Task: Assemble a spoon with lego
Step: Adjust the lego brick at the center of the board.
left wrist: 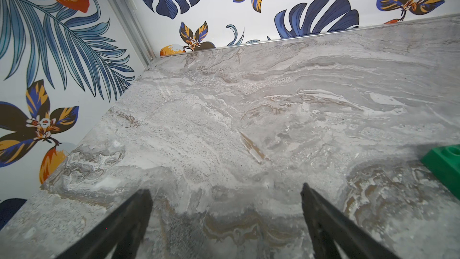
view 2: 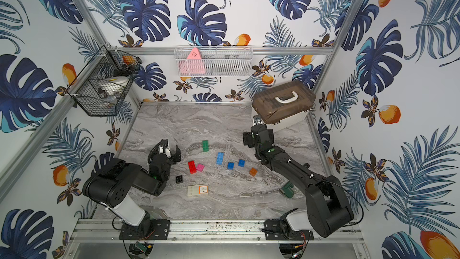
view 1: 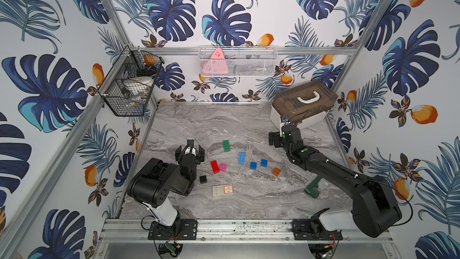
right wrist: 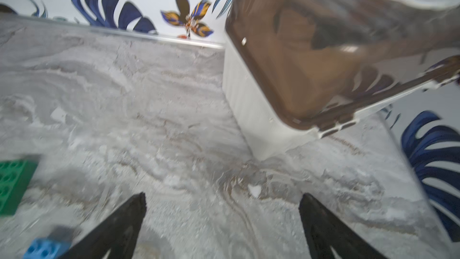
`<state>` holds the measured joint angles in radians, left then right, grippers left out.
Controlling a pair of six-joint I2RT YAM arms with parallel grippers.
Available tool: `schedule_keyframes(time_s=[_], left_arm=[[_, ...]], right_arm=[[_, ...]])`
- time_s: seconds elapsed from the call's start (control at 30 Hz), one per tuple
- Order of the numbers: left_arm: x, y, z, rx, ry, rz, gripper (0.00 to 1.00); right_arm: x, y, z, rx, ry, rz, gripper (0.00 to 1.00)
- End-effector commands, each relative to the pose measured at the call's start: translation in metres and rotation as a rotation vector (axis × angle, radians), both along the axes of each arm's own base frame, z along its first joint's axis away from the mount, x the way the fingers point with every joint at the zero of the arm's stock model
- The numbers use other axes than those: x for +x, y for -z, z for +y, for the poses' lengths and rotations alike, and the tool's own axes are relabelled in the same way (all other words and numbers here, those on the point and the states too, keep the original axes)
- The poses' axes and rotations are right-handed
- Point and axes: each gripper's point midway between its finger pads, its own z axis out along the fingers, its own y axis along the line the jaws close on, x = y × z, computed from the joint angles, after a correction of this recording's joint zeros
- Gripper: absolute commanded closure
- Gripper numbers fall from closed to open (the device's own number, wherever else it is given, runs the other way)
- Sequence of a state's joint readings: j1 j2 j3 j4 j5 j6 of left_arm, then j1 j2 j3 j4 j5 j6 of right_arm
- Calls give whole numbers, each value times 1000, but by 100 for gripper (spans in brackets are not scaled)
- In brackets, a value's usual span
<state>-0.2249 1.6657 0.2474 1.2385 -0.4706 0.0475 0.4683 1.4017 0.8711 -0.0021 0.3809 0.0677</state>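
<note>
The lego lies as several loose bricks on the marble table (view 1: 224, 120): green (view 1: 226, 145), red (view 1: 214, 166), pink (view 1: 223, 167), black (view 1: 203, 179), orange (view 1: 276, 171), one long blue (view 1: 241, 158) and two small blue (view 1: 253, 165) (view 1: 263, 162). No spoon is in view. My left gripper (view 1: 190, 150) (left wrist: 225, 190) hangs open left of the red brick, over bare table, with the green brick (left wrist: 445, 163) off to one side. My right gripper (view 1: 273, 139) (right wrist: 222, 195) is open and holds nothing, between the green brick (right wrist: 12, 185) and the storage box.
A white storage box with a brown lid (view 1: 303, 105) stands at the back right, close to the right gripper. A flat beige box with an orange label (view 1: 222, 190) lies in front of the bricks. A dark green handled tool (view 1: 313, 188) sits under the right arm. Wire baskets hang on the walls.
</note>
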Motion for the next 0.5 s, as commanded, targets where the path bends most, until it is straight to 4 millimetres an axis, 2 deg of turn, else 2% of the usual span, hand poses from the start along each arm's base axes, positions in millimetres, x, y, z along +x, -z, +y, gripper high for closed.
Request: schedule_keyframes(time_s=[0.0, 0.27, 0.37, 0.47], left_arm=[[2, -16, -1, -5, 3, -69, 1], [8, -14, -4, -18, 35, -40, 1], [12, -12, -4, -35, 61, -12, 1], [13, -25, -11, 7, 84, -12, 1]], right_arm=[[-34, 38, -1, 45, 23, 252, 0], [-51, 48, 3, 107, 82, 407, 0], [-57, 51, 11, 143, 47, 436, 0], [-60, 49, 13, 143, 24, 452, 0]])
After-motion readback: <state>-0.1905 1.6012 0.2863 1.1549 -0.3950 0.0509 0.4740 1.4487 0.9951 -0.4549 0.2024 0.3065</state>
